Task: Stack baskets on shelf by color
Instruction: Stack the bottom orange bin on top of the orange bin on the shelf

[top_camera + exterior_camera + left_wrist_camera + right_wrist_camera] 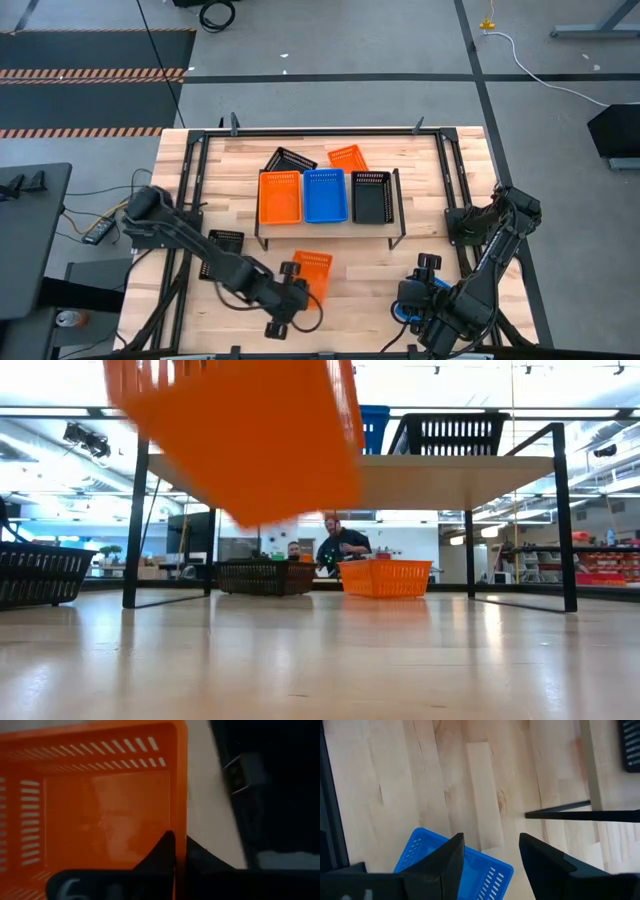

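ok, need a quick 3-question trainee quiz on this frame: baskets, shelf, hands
1. True or false: the left hand is shut on the rim of an orange basket and holds it off the table.
2. Which basket colours sit on the shelf, going from the left arm's side to the right arm's side?
A. blue, black, orange
B. orange, blue, black
C. black, orange, blue
3. Fill in: the right hand is open above a ____ basket lying on the table.

Key
1. True; the low view shows that basket in the air.
2. B
3. blue
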Robot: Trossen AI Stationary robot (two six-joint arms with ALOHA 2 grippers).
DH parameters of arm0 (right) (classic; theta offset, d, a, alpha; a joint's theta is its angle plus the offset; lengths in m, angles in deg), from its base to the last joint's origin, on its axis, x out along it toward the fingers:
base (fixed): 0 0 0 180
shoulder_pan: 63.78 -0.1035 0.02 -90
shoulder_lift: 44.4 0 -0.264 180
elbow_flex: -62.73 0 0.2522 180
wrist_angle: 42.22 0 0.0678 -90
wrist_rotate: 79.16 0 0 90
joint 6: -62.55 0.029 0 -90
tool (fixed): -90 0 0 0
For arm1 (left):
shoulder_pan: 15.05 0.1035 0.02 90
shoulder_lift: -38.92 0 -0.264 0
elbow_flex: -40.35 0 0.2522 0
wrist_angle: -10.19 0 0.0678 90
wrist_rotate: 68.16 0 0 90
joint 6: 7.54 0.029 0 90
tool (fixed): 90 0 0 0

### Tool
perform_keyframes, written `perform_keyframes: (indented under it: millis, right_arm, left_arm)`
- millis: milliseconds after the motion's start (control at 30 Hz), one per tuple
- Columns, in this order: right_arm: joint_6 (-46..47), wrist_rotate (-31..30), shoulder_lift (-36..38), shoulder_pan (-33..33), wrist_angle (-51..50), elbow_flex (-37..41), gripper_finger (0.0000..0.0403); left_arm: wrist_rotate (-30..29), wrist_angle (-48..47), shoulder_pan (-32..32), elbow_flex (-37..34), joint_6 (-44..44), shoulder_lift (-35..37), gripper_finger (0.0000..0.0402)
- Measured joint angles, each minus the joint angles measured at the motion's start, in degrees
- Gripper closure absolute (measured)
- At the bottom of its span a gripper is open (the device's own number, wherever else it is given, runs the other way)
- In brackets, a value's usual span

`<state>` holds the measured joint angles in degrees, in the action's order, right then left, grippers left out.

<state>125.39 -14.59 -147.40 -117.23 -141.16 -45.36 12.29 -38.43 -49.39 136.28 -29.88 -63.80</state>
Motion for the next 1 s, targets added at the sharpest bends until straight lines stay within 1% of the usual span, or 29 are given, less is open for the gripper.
perform_keyframes:
  millis: [133, 267, 433, 533, 600, 633, 733, 800, 900, 1000]
  right_arm:
    - [0.0, 0.0, 0.0, 0.0, -0.1, 0.0, 0.0206]
    - [0.0, 0.0, 0.0, 0.0, -0.3, 0.0, 0.0206]
    - [0.0, 0.0, 0.0, 0.0, -0.3, 0.0, 0.0206]
    - [0.0, -0.2, 0.0, 0.0, -0.3, 0.0, 0.0206]
    - [0.0, -0.3, 0.0, 0.1, -0.3, 0.0, 0.0206]
    - [0.0, -0.4, 0.0, 0.1, -0.3, 0.0, 0.0206]
    - [0.0, -0.4, 0.0, 0.1, -0.3, 0.0, 0.0206]
    - [0.0, -0.5, 0.0, 0.2, -0.3, 0.0, 0.0206]
    - [0.0, -0.5, 0.0, 0.6, -0.3, 0.0, 0.0206]
    - [-0.4, -0.7, 0.0, 0.8, -0.2, 0.0, 0.0206]
  left_arm:
    - [-5.2, -0.4, -1.7, 0.0, 1.2, 6.3, 0.0397]
    - [-12.1, -0.5, -3.5, 0.0, 5.4, 13.2, 0.0398]
    - [-19.9, -1.3, -5.5, 0.0, 9.8, 19.9, 0.0398]
    - [-28.1, -6.8, -5.6, 0.0, 8.8, 23.0, 0.0398]
    - [-32.6, -12.9, -4.5, 0.0, 4.8, 24.3, 0.0398]
    - [-33.6, -16.4, -3.6, 0.0, 2.3, 24.7, 0.0398]
    - [-33.8, -25.4, -0.1, 0.0, -4.0, 24.8, 0.0399]
    - [-33.5, -29.9, 2.3, 0.0, -6.1, 24.3, 0.0399]
    - [-31.2, -30.9, 5.6, 0.0, -5.5, 23.2, 0.0398]
    - [-28.8, -28.3, 8.4, 0.0, -1.4, 22.5, 0.0397]
